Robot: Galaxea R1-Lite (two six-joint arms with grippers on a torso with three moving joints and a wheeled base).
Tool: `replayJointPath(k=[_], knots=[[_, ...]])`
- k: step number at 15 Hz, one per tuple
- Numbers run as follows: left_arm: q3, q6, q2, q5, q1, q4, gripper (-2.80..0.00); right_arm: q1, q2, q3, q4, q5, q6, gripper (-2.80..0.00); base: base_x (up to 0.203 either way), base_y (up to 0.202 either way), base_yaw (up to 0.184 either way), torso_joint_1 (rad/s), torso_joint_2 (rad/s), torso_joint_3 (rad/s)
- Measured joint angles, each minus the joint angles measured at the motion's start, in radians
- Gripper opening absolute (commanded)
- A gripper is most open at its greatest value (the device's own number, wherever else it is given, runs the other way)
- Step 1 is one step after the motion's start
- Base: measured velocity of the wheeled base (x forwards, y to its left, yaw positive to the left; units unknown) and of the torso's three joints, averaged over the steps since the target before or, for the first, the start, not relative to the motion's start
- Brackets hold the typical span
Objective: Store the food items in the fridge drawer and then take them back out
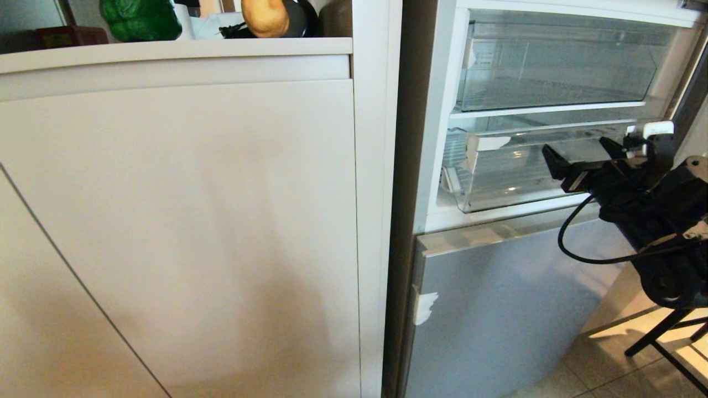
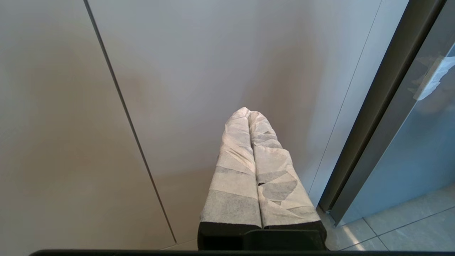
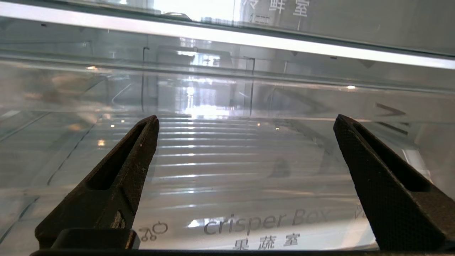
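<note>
The dark green pepper and the tan potato sit on top of the beige cabinet, at the upper left. To the right the fridge stands open, and its clear lower drawer is marked "crisper Box". My right gripper hovers level just in front of that drawer's right half, open and empty. In the right wrist view the black fingers spread wide before the drawer front, and nothing lies inside. My left gripper, wrapped in white tape, is shut and faces a cabinet door low down.
A second clear bin sits above the drawer. The silver-blue lower fridge door is closed. A red box and a dark object share the cabinet top. Black stand legs rest on the tiled floor at the lower right.
</note>
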Motion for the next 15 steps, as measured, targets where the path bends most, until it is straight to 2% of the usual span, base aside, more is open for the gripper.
replayJointPath(k=[9,15], knots=[[0.000,0.000,0.000,0.000,0.000,0.000,-2.80,-0.011,0.019,-0.044,0.000,-0.001,0.001,0.00,0.000,0.000,0.000,0.000,0.00,0.000],[0.000,0.000,0.000,0.000,0.000,0.000,-2.80,-0.012,-0.035,0.002,0.006,-0.001,-0.001,0.00,0.000,0.000,0.000,0.000,0.00,0.000]])
